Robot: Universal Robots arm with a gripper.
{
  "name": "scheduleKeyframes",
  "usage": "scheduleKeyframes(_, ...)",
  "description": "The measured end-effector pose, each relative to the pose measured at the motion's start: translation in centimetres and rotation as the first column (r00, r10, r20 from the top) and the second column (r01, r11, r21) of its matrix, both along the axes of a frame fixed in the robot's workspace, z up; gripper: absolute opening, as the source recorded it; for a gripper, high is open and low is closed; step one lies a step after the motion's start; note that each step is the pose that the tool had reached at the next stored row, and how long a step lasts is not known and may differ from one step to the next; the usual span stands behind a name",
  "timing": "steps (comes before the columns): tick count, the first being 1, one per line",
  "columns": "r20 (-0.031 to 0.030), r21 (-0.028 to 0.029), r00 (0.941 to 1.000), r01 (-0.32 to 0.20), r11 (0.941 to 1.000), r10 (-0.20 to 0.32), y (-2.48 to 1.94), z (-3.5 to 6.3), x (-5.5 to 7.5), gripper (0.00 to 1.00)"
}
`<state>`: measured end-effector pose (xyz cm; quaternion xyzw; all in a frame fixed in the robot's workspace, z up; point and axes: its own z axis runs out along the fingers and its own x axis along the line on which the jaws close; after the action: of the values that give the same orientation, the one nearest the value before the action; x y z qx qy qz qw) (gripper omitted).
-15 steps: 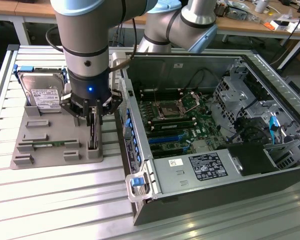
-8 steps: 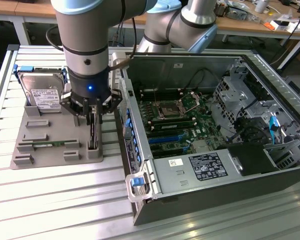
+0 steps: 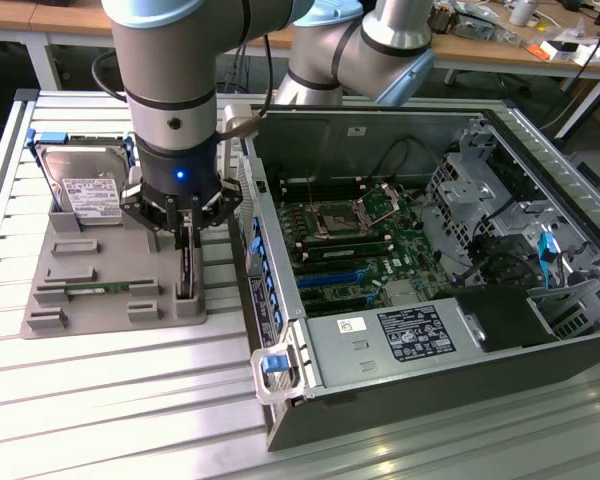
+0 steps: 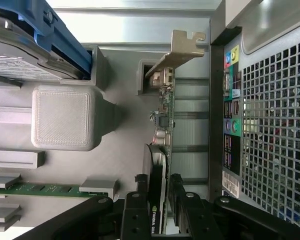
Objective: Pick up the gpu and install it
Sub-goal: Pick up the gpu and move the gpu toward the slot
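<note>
The gpu (image 3: 185, 268) stands on edge in a slot of the grey holder tray (image 3: 110, 318), on the tray's side nearest the computer case. In the wrist view the gpu (image 4: 162, 125) is a slim card with a black cooler, a green board edge and a beige metal bracket at its far end. My gripper (image 3: 185, 238) hangs straight down over it. The gripper (image 4: 157, 179) has one black finger (image 4: 141, 185) on each side of the card's black end. The jaws stand close to the card, and a thin gap still shows on one side.
A silver hard drive (image 3: 80, 185) with blue rails and a green memory stick (image 3: 100, 289) sit on the same tray. The open computer case (image 3: 280, 330) lies at the exterior view's right, its motherboard slots (image 3: 340, 275) exposed. Its rear wall (image 4: 270, 125) is close beside the gpu.
</note>
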<state>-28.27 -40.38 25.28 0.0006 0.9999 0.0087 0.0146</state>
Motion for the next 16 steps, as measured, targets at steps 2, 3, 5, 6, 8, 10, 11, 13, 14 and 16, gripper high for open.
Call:
scheduleKeyframes(2, 0.0003, 0.0002, 1.0000, 0.000, 1.0000, 0.000, 0.00, -0.02, 0.00, 0.27)
scheduleKeyframes(3, 0.0003, 0.0001, 1.0000, 0.000, 1.0000, 0.000, 0.00, -0.02, 0.00, 0.27)
scheduleKeyframes(5, 0.0002, 0.0001, 1.0000, 0.000, 1.0000, 0.000, 0.00, -0.02, 0.00, 0.27)
scheduleKeyframes(6, 0.0003, 0.0001, 1.0000, 0.000, 1.0000, 0.000, 0.00, -0.02, 0.00, 0.27)
scheduleKeyframes(8, 0.0003, 0.0001, 1.0000, 0.000, 1.0000, 0.000, 0.00, -0.02, 0.00, 0.27)
scheduleKeyframes(10, 0.0003, 0.0001, 1.0000, 0.000, 1.0000, 0.000, 0.00, -0.03, 0.00, 0.27)
scheduleKeyframes(11, 0.0007, 0.0004, 1.0000, 0.000, 1.0000, 0.000, 0.00, 0.01, 0.01, 0.27)
scheduleKeyframes(13, 0.0004, 0.0001, 1.0000, 0.000, 1.0000, 0.000, 0.00, 0.36, 0.01, 0.27)
scheduleKeyframes(14, 0.0004, 0.0002, 1.0000, 0.000, 1.0000, 0.000, 0.00, 0.46, 0.00, 0.27)
scheduleKeyframes(16, 0.0004, 0.0001, 1.0000, 0.000, 1.0000, 0.000, 0.00, 0.62, 0.00, 0.27)
